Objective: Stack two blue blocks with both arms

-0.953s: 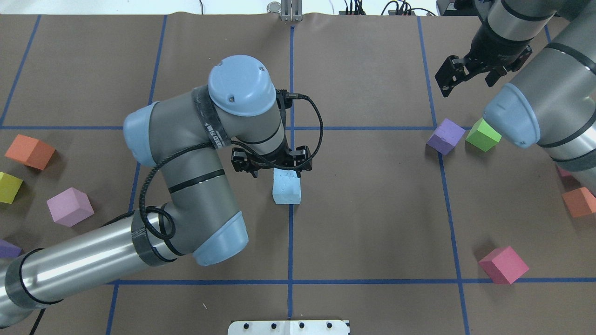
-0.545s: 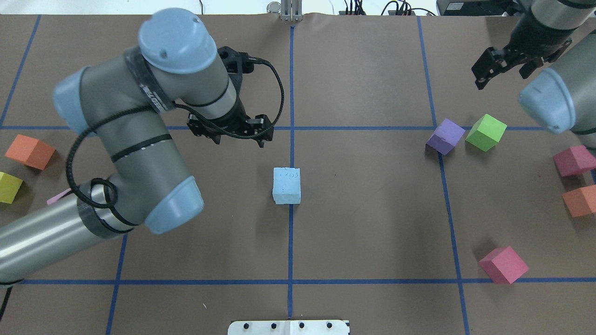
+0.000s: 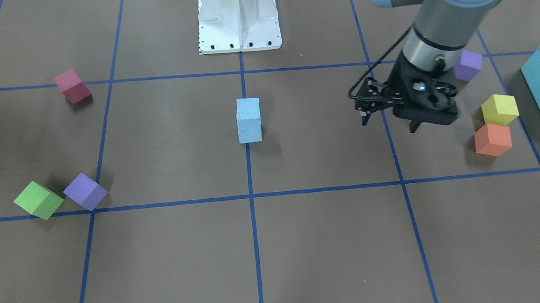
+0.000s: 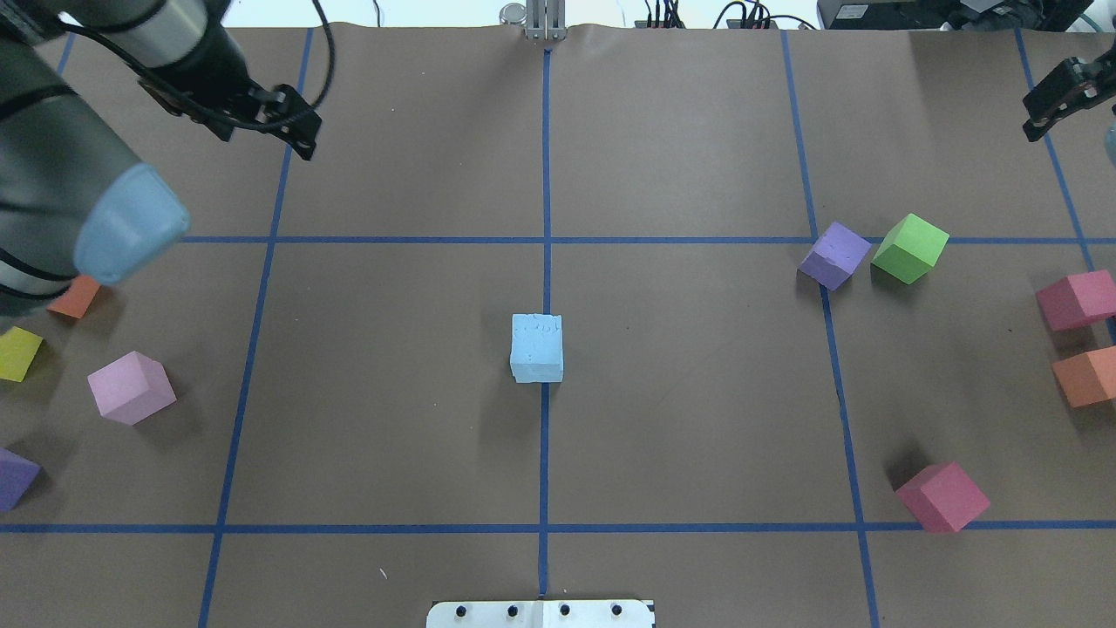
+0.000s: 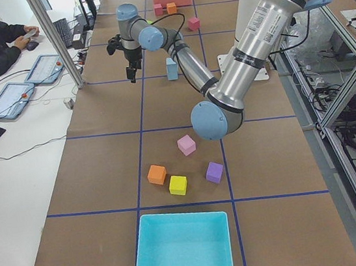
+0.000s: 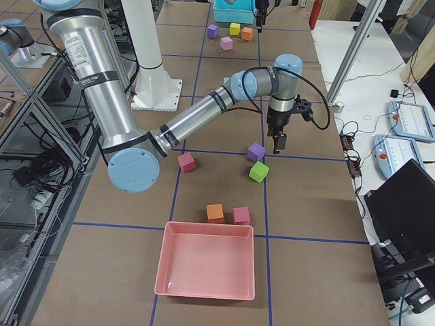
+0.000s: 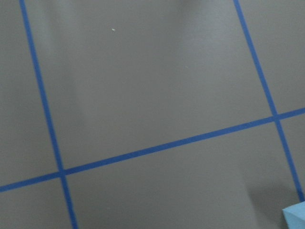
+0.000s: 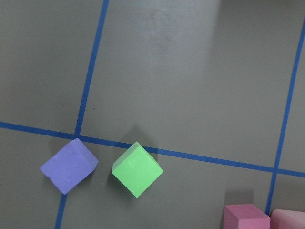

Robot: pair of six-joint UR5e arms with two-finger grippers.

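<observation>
While checking the front view, found the left gripper [image 3: 389, 124] open wide, black fingers [image 3: 364, 116] empty and touching nothing. Located the blue blocks [image 3: 249, 121] well apart from that claw, on its robot's-right side: pale, speckled foam cubes, one squarely atop the other, on a blue tape line [image 3: 249, 181]. Noted an orange cube [image 3: 493, 139] and a yellow cube [image 3: 499, 109] near the claw's other side. Saw lettering on the left arm's band [image 5: 257, 24], too small to read. Glimpsed the right gripper [image 4: 1055, 96] cut off at the overhead view's edge; cannot tell its opening.
</observation>
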